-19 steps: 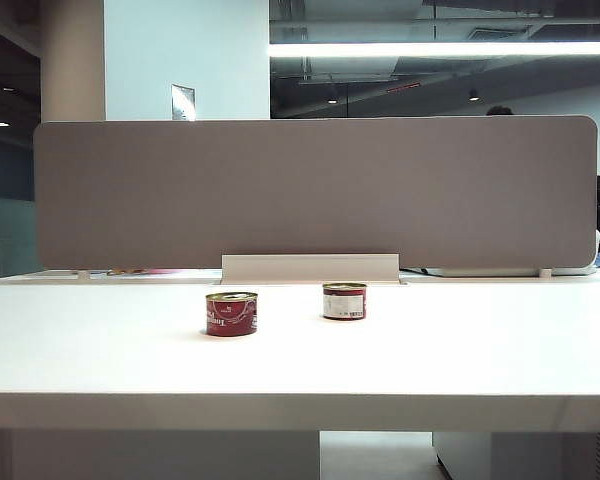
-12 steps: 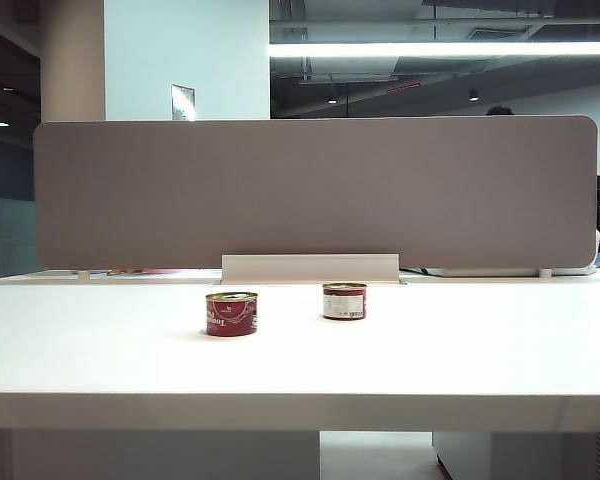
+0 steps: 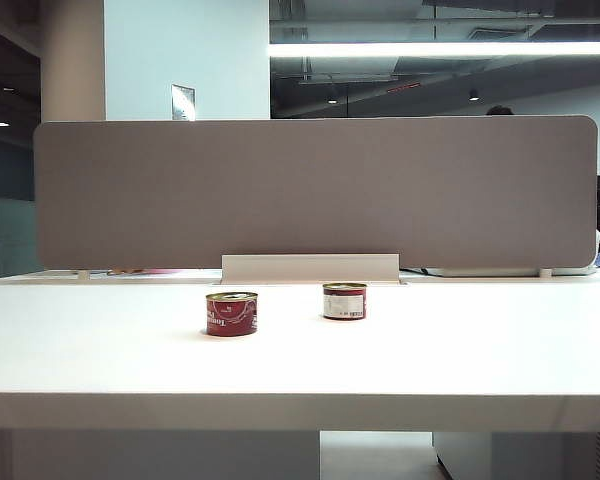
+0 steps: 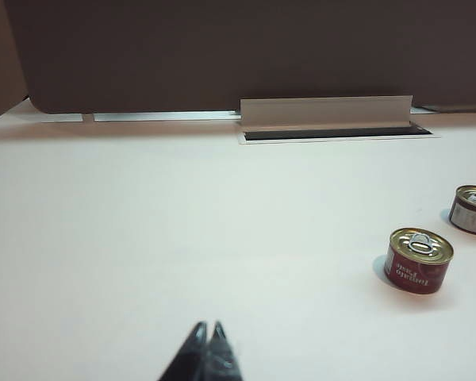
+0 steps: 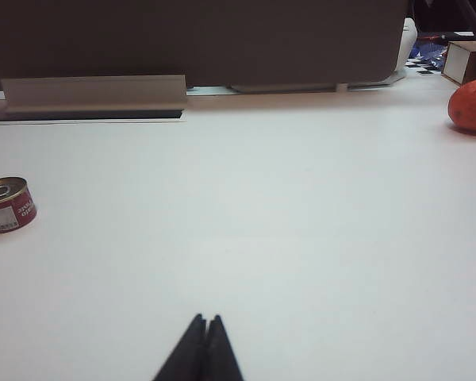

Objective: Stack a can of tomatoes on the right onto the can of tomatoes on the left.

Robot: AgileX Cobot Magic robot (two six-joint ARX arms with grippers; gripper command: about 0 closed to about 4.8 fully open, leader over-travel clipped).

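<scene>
Nothing is being handled yet: the task is sitting at its very start, with both cans standing upright and apart on the white tabletop [image 3: 100,350]. The right can [image 3: 344,300] is resting a little nearer the grey partition [image 3: 310,190], and the left can [image 3: 231,313] is standing near it, closer to the front edge. The left tool [image 4: 206,349] is hovering low over bare tabletop, well apart from the cans, its tips pressed together and gripping nothing. The right tool [image 5: 205,345] is likewise sitting closed and empty, with the right can well off to one side of it. The next move is probably calling for the right tool to spread its tips, reach across to the right can and close around its sides. A reddish round fruit [image 5: 470,105] is lying far off on the tabletop, and a lit office is showing beyond the partition.
</scene>
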